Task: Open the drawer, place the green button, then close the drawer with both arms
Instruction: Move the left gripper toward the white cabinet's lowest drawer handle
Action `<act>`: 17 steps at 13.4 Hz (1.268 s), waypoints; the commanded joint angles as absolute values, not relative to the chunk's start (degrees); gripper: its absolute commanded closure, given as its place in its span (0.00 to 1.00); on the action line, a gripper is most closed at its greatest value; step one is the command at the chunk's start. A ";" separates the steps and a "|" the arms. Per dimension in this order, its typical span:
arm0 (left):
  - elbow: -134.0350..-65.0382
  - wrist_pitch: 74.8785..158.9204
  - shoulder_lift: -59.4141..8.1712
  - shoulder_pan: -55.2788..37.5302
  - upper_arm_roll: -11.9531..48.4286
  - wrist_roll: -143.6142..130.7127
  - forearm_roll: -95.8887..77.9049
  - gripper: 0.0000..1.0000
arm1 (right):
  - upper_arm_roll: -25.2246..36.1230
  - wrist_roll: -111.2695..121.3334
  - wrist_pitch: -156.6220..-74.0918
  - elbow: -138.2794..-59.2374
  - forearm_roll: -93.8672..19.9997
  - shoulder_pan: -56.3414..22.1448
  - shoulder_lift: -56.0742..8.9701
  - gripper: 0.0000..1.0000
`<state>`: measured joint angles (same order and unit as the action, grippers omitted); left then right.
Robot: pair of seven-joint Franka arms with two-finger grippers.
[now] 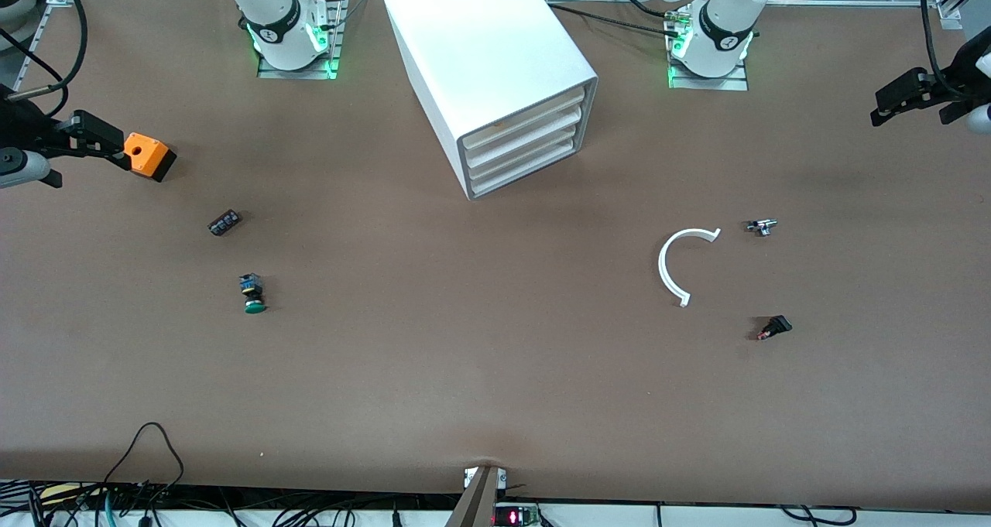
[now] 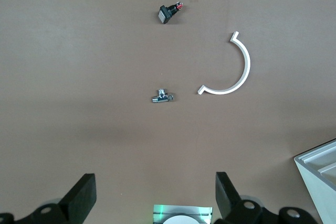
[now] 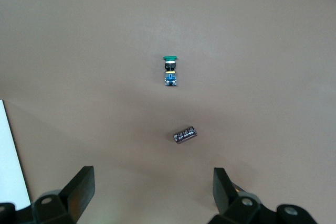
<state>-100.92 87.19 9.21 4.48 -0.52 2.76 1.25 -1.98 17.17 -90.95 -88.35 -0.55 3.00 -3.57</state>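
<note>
Brown matting covers the table [image 1: 495, 372], where the white cabinet [image 1: 488, 55] stands at upper centre of the front view, its lowest drawer [image 1: 526, 177] shut, and the button [image 1: 252, 294] lies at centre-left of the frame. Both arms wait raised at the frame's side edges: the left gripper [image 2: 155, 198] and right gripper [image 3: 152, 195] hang with jaws spread wide, holding nothing.

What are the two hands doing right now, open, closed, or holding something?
Left hand: open, holding nothing, over bare table at the left arm's end.
Right hand: open, holding nothing, over bare table at the right arm's end.
</note>
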 commanded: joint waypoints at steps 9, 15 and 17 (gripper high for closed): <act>-101.34 81.32 3.63 4.05 0.00 5.88 -8.76 0.00 | -1.93 17.75 -90.35 -87.80 -0.44 3.08 -3.69 0.00; -101.51 80.42 -10.35 3.87 6.15 7.03 -20.72 0.00 | -2.02 16.96 -90.53 -87.72 -0.79 2.90 -3.60 0.00; -101.34 80.59 -14.83 3.87 7.99 8.69 -25.03 0.00 | -2.37 16.96 -90.79 -87.71 -0.70 2.81 -3.60 0.00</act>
